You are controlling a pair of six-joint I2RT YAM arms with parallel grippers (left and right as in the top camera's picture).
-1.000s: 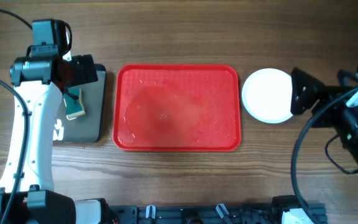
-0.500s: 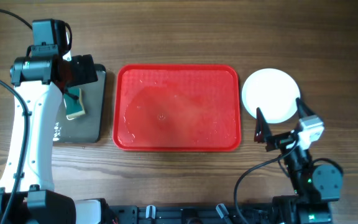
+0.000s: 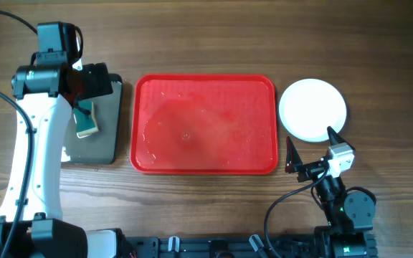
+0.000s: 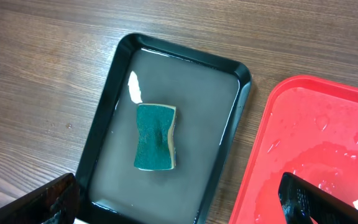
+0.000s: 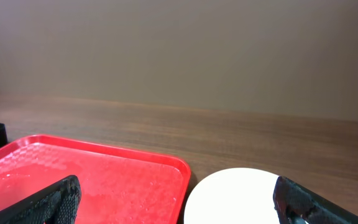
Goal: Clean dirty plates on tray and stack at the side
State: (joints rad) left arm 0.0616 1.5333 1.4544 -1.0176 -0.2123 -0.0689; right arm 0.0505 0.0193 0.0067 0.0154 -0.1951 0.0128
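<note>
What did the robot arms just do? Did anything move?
The right end effector swung away from the white plate's right side and came down toward the table, open and empty. Nothing was grabbed or dropped. The left end effector, sponge, red tray and plate stayed put.

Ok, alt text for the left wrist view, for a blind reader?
A green sponge lies in a dark tray of shallow water on a wooden table. A wet red tray edges in at right; the open left claw frames the bottom corners.
</note>
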